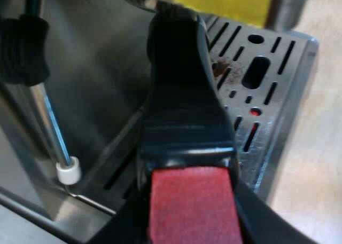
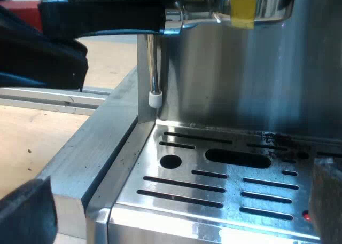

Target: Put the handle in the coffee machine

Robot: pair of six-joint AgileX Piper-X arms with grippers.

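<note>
Left wrist view: my left hand (image 1: 191, 214) grips the red end of the handle (image 1: 181, 94), its metal end up at the front of the coffee machine (image 1: 91, 78), while my right hand (image 2: 176, 209) hangs open, empty.

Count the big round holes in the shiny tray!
2. One big round hole sits in the drip tray close to the steam wand's white tip, the other at the far end, each beside a long oval opening. The handle covers part of the tray, so more may be hidden.

handle (image 1: 184, 105) hangs over the drip tray (image 1: 296, 89), steam wand (image 1: 51, 126) beside it.
</note>
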